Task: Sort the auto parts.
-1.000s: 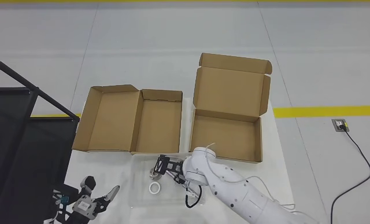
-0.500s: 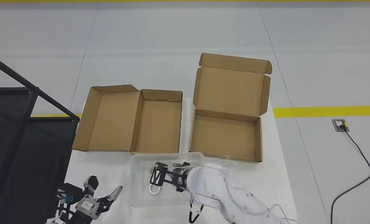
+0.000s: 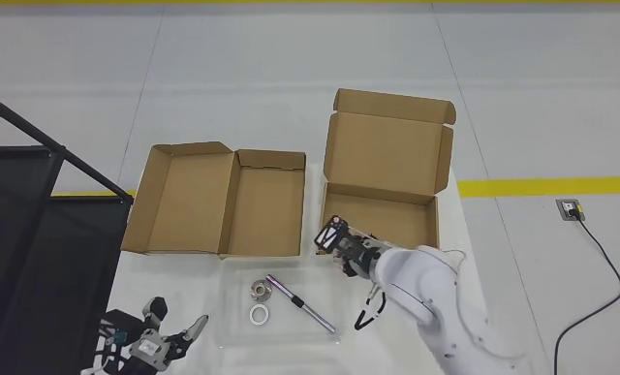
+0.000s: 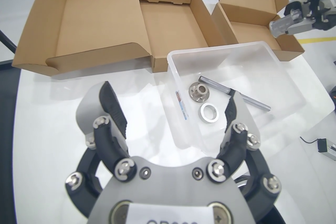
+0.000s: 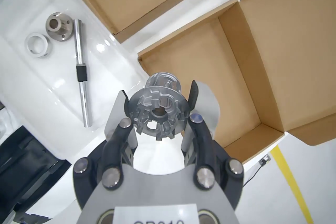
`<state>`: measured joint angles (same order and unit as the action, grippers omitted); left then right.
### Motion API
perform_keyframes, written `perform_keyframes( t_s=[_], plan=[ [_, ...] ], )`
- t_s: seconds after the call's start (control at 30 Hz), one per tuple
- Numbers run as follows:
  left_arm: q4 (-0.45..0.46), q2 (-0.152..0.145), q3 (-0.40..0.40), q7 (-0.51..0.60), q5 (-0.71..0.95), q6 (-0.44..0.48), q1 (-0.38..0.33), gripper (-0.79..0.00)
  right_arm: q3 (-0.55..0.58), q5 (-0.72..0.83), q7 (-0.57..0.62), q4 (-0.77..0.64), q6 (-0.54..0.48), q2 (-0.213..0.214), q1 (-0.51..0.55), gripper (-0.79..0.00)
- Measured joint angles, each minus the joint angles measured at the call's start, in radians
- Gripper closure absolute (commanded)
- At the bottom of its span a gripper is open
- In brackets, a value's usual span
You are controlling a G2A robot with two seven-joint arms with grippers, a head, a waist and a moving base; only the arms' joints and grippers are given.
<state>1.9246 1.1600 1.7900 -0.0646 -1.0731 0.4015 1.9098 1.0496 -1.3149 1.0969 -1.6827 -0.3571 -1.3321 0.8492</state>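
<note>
My right gripper [image 5: 159,101] is shut on a toothed metal hub [image 5: 157,112], held over the near corner of the right cardboard box [image 3: 380,230]; the same gripper [image 3: 334,235] shows in the top view. In the clear plastic tray [image 3: 232,278] lie a flanged metal bushing [image 3: 259,288], a metal ring [image 3: 259,316] and a long steel shaft [image 3: 300,303]. My left gripper [image 4: 170,101] stands open over the table, short of the tray [image 4: 173,70], with nothing between its fingers. It sits at the table's near left corner [image 3: 172,334].
A second open cardboard box [image 3: 218,199] lies at the left, behind the tray. A black frame [image 3: 39,230] stands off the table's left edge. A cable and wall socket [image 3: 572,212] are on the floor at right.
The right gripper lifted out of the tray with the toothed hub and swung right, to the right box's near corner. The shaft and bushing now lie uncovered. The left gripper barely shifted.
</note>
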Motion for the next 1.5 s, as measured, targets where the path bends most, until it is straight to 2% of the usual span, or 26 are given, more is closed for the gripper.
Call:
perform_keyframes(
  t_s=[0.27, 0.37, 0.77, 0.8, 0.83, 0.87, 0.93, 0.97, 1.07, 1.23, 1.4, 1.5],
  plan=[
    [0.001, 0.001, -0.007, 0.02, -0.005, -0.019, -0.01, -0.785, -0.067, 0.022, -0.068, 0.361, 0.089, -0.04, -0.209, 0.0],
    [0.004, 0.002, -0.012, 0.026, -0.011, -0.03, -0.012, -0.785, -0.09, 0.044, -0.089, 0.474, 0.093, -0.054, -0.268, 0.0],
    [0.016, 0.006, -0.031, 0.031, -0.032, -0.059, -0.013, -0.785, -0.151, 0.064, -0.177, 0.763, 0.115, -0.099, -0.402, 0.0],
    [0.016, 0.006, -0.03, 0.03, -0.032, -0.059, -0.012, -0.785, -0.153, 0.066, -0.183, 0.779, 0.116, -0.102, -0.408, -0.055],
    [0.016, 0.006, -0.03, 0.03, -0.033, -0.059, -0.011, -0.785, -0.155, 0.07, -0.189, 0.794, 0.116, -0.104, -0.414, -0.145],
    [0.016, 0.006, -0.029, 0.029, -0.033, -0.06, -0.01, -0.785, -0.157, 0.075, -0.195, 0.814, 0.115, -0.107, -0.422, -0.299],
    [0.015, 0.007, -0.027, 0.028, -0.031, -0.06, -0.009, -0.785, -0.159, 0.082, -0.203, 0.841, 0.115, -0.112, -0.433, -0.474],
    [0.015, 0.007, -0.026, 0.027, -0.031, -0.059, -0.009, -0.785, -0.16, 0.086, -0.209, 0.855, 0.112, -0.115, -0.438, -0.72],
    [0.015, 0.007, -0.025, 0.027, -0.03, -0.056, -0.008, -0.785, -0.164, 0.092, -0.221, 0.881, 0.109, -0.12, -0.447, -0.785],
    [0.014, 0.007, -0.023, 0.027, -0.029, -0.053, -0.008, -0.785, -0.163, 0.092, -0.236, 0.89, 0.114, -0.123, -0.449, -0.785],
    [0.015, 0.008, -0.024, 0.031, -0.031, -0.052, -0.008, -0.785, -0.141, 0.07, -0.245, 0.827, 0.128, -0.112, -0.42, -0.785],
    [0.016, 0.008, -0.025, 0.029, -0.035, -0.052, -0.008, -0.785, -0.105, 0.055, -0.258, 0.733, 0.124, -0.093, -0.373, -0.785]
  ],
)
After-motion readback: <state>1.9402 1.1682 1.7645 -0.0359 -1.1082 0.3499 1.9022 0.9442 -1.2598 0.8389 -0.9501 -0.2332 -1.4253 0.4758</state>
